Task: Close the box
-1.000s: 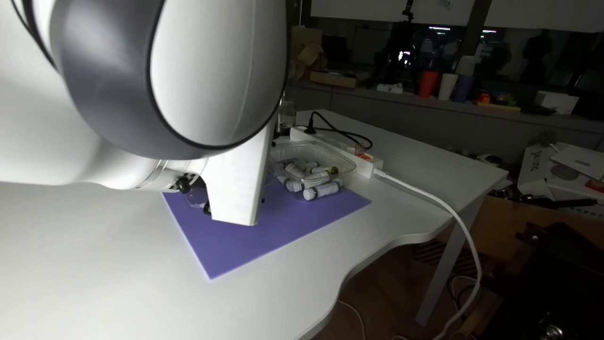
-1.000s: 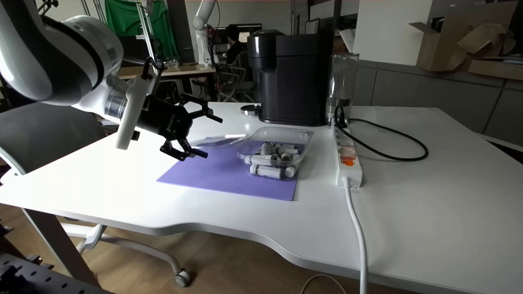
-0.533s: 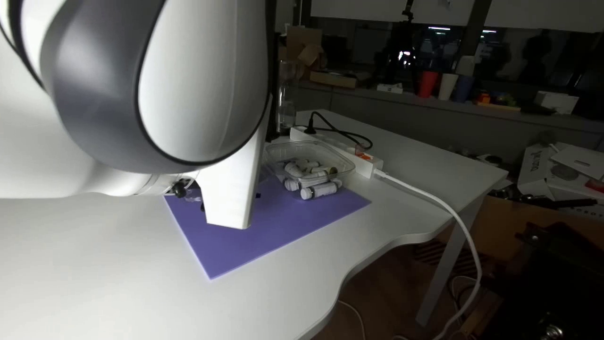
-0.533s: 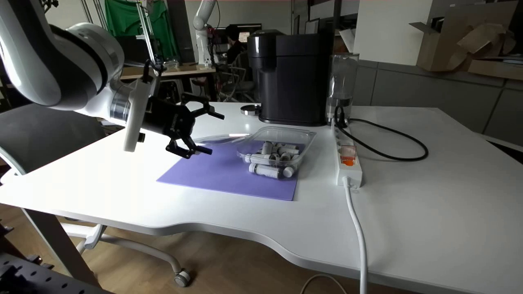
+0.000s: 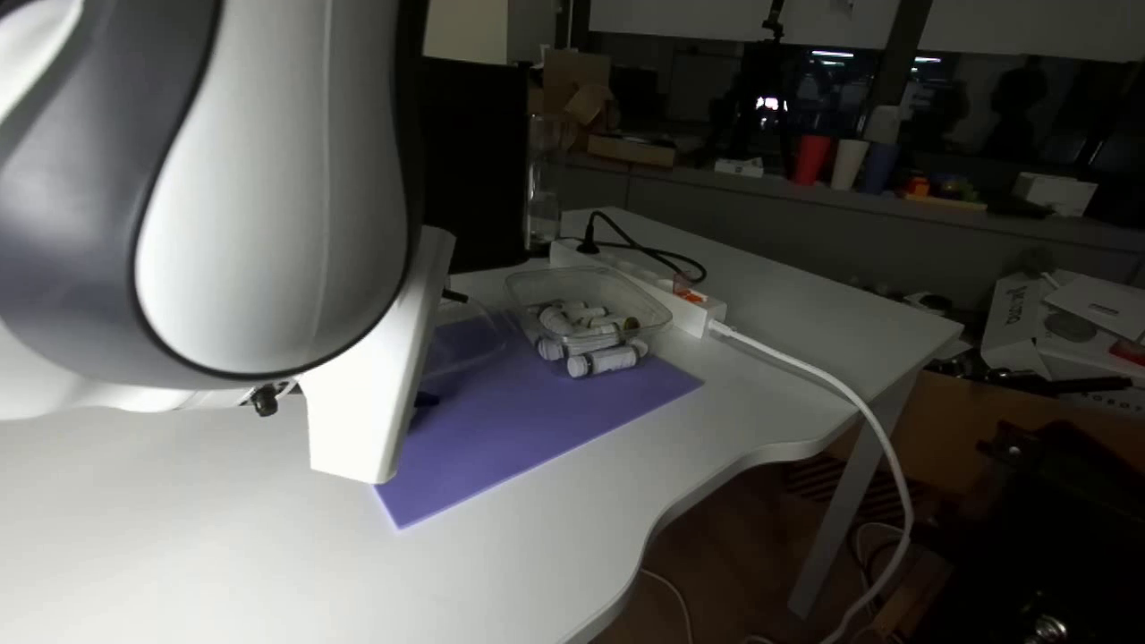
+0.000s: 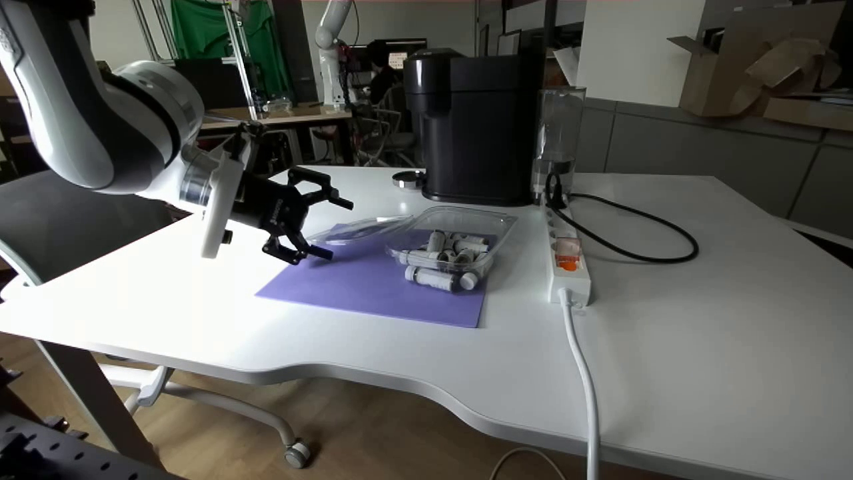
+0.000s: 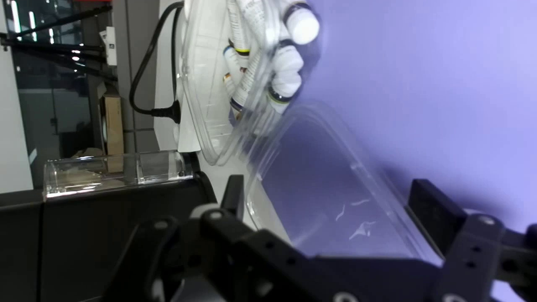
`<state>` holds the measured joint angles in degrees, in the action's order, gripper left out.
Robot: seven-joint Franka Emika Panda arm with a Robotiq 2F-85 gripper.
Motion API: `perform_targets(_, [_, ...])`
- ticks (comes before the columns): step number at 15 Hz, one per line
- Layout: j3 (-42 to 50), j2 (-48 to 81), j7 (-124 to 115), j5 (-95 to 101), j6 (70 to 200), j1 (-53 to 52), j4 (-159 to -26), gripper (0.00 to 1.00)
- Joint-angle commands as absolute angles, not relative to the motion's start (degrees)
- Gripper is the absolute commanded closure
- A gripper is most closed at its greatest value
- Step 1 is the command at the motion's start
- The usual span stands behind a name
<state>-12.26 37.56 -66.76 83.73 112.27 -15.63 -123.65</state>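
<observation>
The box is a shallow clear plastic case on a purple mat, with whitish cylinders inside. Its wall shows in both exterior views (image 5: 617, 284) (image 6: 460, 217) and in the wrist view (image 7: 196, 98). Its clear lid (image 6: 363, 229) is folded open, low over the mat on the gripper's side; it also shows in the wrist view (image 7: 319, 205). My gripper (image 6: 335, 229) is open at the lid's free end. In the wrist view its fingers (image 7: 331, 195) stand on either side of the lid, one very close to an edge; I cannot tell if it touches. The arm hides much of the gripper in an exterior view (image 5: 440, 347).
The purple mat (image 6: 373, 287) lies on a white table (image 6: 220, 293). A tall black appliance (image 6: 483, 133) stands behind the box. A white power strip (image 6: 566, 267) with a black cable (image 6: 640, 213) lies beside the box. The table's curved front edge shows in both exterior views.
The arm has moved, uncovering the lid and the black appliance in an exterior view. The gripper is slightly lower, still open. The box and lid have shifted a little; the lid remains open.
</observation>
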Motion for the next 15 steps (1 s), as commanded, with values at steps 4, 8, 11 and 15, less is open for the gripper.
perform_targets(4, [-13.05, 36.9, -70.24, 83.11, 114.15, -15.44, -122.48, 0.0])
perform_targets(8, [-13.17, 36.19, -70.76, 82.51, 114.27, -15.11, -122.83, 0.0])
perform_targets(11, [-13.9, 34.03, -70.17, 80.35, 115.78, -14.23, -124.4, 0.0])
perform_targets(15, [-13.35, 30.36, -72.91, 78.97, 114.7, -15.27, -126.56, 0.0])
